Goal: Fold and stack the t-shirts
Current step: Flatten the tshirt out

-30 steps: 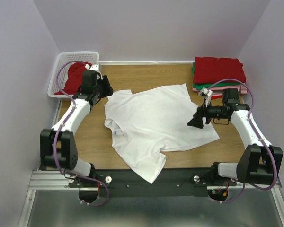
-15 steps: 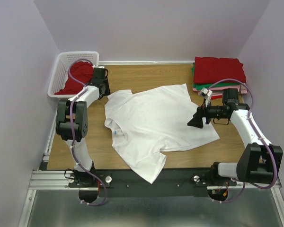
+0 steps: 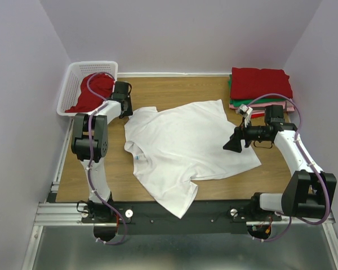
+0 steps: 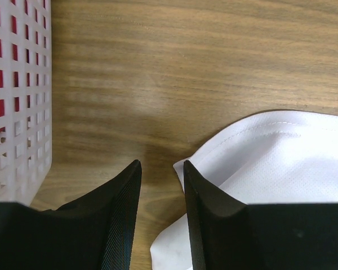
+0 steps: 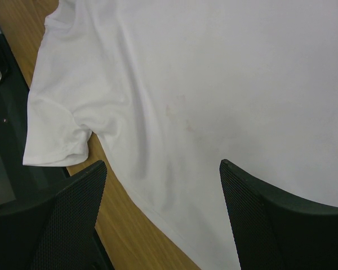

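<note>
L tool (image 4: 161, 166): fingers narrowly apart, nothing pinched, over bare table (image 4: 186, 67) beside basket (image 4: 19, 101), at sleeve edge of white t-shirt (image 4: 281, 163). R tool (image 5: 162, 164): spread wide, empty, above same shirt, mid-table. Far-right corner: folded stack (image 3: 260, 83).

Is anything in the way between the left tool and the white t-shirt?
Nothing visible. The left tool hangs over the wooden table, and the edge of the white t-shirt lies right beside it. The white basket stands on its other side.
</note>
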`<state>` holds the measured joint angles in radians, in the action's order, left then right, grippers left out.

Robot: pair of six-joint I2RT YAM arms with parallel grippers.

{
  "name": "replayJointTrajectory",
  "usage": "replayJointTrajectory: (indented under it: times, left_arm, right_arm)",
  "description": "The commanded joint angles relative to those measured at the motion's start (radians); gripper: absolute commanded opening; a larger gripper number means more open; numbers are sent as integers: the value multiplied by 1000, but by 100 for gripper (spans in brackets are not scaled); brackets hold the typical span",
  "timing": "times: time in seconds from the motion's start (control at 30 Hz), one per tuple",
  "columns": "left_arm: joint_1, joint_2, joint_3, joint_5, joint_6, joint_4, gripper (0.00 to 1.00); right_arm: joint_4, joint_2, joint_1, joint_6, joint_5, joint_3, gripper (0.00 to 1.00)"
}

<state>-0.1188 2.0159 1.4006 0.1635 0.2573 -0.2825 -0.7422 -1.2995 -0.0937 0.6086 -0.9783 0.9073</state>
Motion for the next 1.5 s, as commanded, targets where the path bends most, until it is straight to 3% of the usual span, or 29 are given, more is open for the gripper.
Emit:
replayJointTrajectory:
  times: [0.0,0.73,1.23,1.47]
  left_arm:
    - [-7,24,31,-25,-12,-18,44]
    - [-19,-39,54,-30,14,-29,44]
    - [-22,-6,9,-76,8,-34,44]
    - [-35,33,11,-32,8,-52,41]
  right_arm:
    - [9,-3,-6,-4,4,-7,88]
    - [9,-1,-6,-4,0,-8,88]
    - [9,-3,-8,-4,-2,-7,88]
    - [9,-3,-6,-4,-2,-7,88]
